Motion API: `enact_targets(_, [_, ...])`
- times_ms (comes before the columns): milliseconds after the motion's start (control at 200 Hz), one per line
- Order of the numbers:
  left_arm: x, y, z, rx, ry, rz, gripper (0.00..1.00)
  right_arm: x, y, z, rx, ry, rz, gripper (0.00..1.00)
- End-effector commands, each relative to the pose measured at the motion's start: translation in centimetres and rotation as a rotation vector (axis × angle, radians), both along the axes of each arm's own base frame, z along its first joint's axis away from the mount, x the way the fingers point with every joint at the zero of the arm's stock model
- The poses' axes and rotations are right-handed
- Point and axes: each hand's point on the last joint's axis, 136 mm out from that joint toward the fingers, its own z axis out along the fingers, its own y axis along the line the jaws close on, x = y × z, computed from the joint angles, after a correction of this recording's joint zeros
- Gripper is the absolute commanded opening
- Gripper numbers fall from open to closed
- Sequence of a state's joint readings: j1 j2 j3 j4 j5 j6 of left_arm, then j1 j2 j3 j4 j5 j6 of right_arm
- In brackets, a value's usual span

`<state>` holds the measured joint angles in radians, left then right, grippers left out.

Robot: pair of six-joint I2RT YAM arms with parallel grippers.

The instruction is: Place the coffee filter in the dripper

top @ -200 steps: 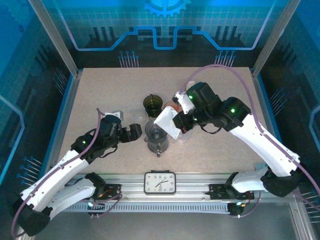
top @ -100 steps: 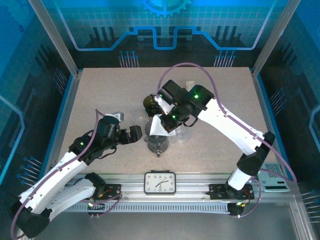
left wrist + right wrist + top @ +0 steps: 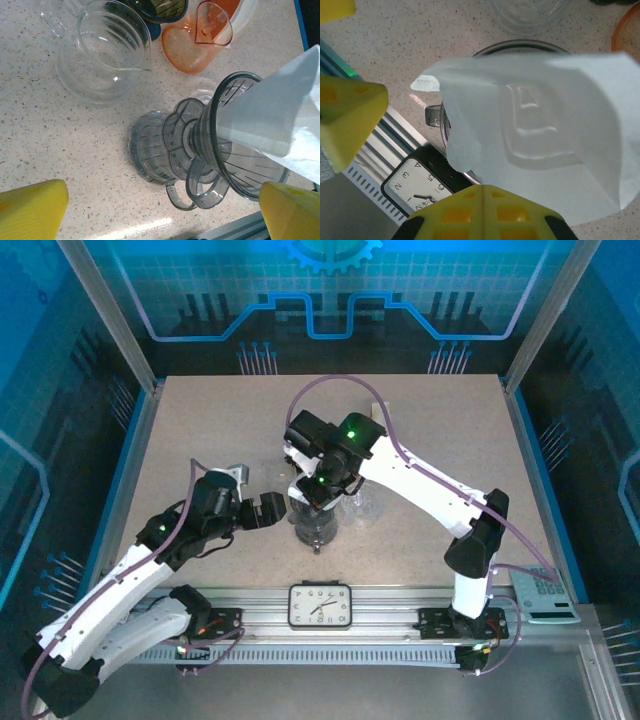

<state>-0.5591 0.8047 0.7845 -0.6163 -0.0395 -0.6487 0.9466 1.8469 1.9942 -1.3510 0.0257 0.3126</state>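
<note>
Since a second ago the right arm has swung left across the table, carrying the white paper coffee filter [image 3: 278, 112] from the right of the dripper [image 3: 200, 150] to directly over it. The left arm has not moved.

The right gripper [image 3: 483, 202] has its two yellow fingers pressed together on the filter's near edge. The filter is tilted, with its lower part inside the dripper's ribbed cone and its upper part sticking out past the rim. In the right wrist view the paper covers most of the dripper's mouth, leaving an arc of rim visible on the far side.

The dripper is clear grey plastic and stands upright near the middle of the table, towards the near edge. Just to its left, the left gripper [image 3: 264, 511] hovers with its yellow fingers [image 3: 31, 210] spread wide apart and nothing between them.

Three things crowd the far side of the dripper: a clear glass server [image 3: 102, 50], a dark green cup [image 3: 162, 7] and an orange heart-shaped cup [image 3: 196, 40]. From above, the right arm's wrist hides much of this cluster. A small clear glass [image 3: 362, 505] stands just right of the dripper.

A square clock [image 3: 320, 605] sits on the near rail in front of the dripper, and a calculator [image 3: 545, 597] lies at the near right corner.
</note>
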Motion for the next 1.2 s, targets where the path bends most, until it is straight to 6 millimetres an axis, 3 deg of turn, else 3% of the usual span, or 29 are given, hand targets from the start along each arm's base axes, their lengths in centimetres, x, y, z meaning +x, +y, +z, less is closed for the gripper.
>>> enact_targets(0, [0.0,-0.4,1.1,-0.043,-0.018,-0.012,0.99,-0.2,0.6,-1.1,0.002,0.004,0.014,0.0])
enact_targets(470, [0.1,-0.8,0.9,-0.062,0.0,-0.012,0.99,0.5,0.7,-3.5,-0.003,0.009,0.003,0.02])
enact_targets(800, [0.4,-1.3,1.6,-0.09,0.001,-0.017,0.99,0.5,0.6,-1.3,0.062,-0.045,-0.003,0.18])
enact_targets(1196, [1.0,-2.1,2.7,-0.122,0.004,-0.037,0.99,0.1,-1.0,0.4,0.109,-0.105,-0.036,0.51])
